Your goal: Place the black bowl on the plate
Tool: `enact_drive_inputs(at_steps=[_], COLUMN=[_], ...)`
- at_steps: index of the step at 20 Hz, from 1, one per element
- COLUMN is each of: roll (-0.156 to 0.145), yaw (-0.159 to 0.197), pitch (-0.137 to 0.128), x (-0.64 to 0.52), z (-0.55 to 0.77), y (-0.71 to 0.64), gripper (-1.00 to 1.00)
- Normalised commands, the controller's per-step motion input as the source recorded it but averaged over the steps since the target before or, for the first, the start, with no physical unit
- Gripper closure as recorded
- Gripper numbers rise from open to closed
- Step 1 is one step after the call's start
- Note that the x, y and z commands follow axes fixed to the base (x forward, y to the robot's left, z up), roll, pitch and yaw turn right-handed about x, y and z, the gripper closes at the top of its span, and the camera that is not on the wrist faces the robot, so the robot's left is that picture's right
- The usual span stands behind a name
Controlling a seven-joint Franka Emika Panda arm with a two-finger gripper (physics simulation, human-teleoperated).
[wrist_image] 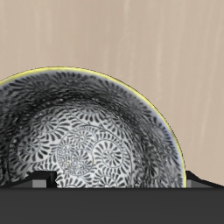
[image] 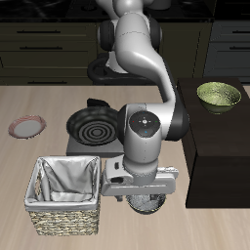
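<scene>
The small round black bowl (wrist_image: pixel 92 140) with mottled grey-silver inside looks rigid, light and glossy, best pinched at its thin rim; whether the jaws grip it, I cannot tell.

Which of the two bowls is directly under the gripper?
The black bowl, with its grey mottled inside, sits under the gripper near the table's front edge. The olive-green bowl stands far back on the dark counter.

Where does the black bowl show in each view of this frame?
Exterior view: the black bowl is partly hidden under the pincer near the table's front edge, beside the woven basket; much of its grey inside shows.
Wrist view: the black bowl fills much of the picture, its mottled inside facing the camera.
Shared landmark: the pale wooden table.
</scene>
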Motion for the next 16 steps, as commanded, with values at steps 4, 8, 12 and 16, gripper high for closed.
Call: enact_drive_inputs(at_steps=[4, 8, 12, 16], roll=[0.038, 0.012, 0.005, 0.018], yaw=[-0.028, -0.023, -0.007, -0.011], pitch=[0.054, -0.009, -0.016, -0.027], x=[-0.03, -0.01, 0.03, 0.04], z=[-0.22, 0.08, 0.11, 0.18], y=[-0.02, 0.01, 0.00, 0.01], gripper=[1.00, 1.00, 1.00, 1.00])
